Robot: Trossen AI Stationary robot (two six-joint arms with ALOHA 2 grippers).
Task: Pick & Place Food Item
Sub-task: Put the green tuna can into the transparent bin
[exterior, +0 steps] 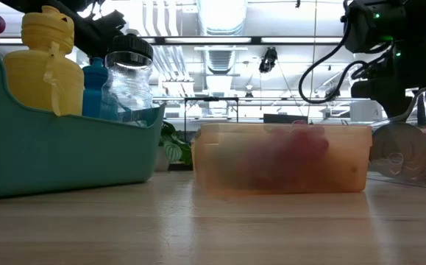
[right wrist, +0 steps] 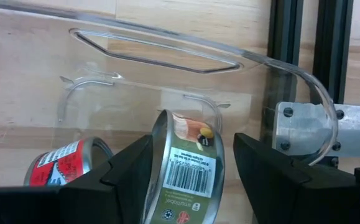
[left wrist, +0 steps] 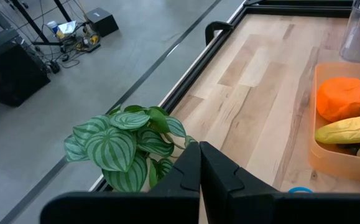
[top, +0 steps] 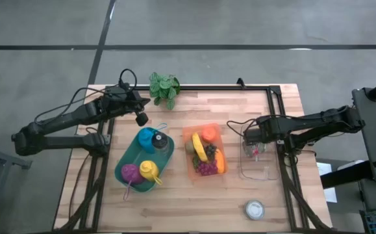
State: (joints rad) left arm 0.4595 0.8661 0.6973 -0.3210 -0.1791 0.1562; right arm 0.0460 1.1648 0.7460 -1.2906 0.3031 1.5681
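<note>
My right gripper (right wrist: 192, 168) hangs pointing down into a clear plastic container (top: 260, 161) at the table's right side, and its fingers are open. A green-labelled can (right wrist: 189, 165) with a barcode stands between the fingers, with a narrow gap showing on one side. A red-labelled can (right wrist: 64, 163) lies beside it on the container's floor. The orange tray (top: 205, 151) with toy fruit sits mid-table. My left gripper (left wrist: 199, 149) is shut and empty, held above the table's far left by the plant (top: 164, 88). My right gripper has one finger (right wrist: 133, 171) close against the green-labelled can's side (right wrist: 161, 162); I cannot tell whether it touches. The other finger stands apart from the can. The can's lower end is hidden by the gripper body.
A teal bin (top: 126, 162) with several bottles stands left of the orange tray. A small round tin (top: 254, 208) lies near the front right. A black frame rail (right wrist: 295, 56) runs beside the clear container. Bare wood lies along the near edge.
</note>
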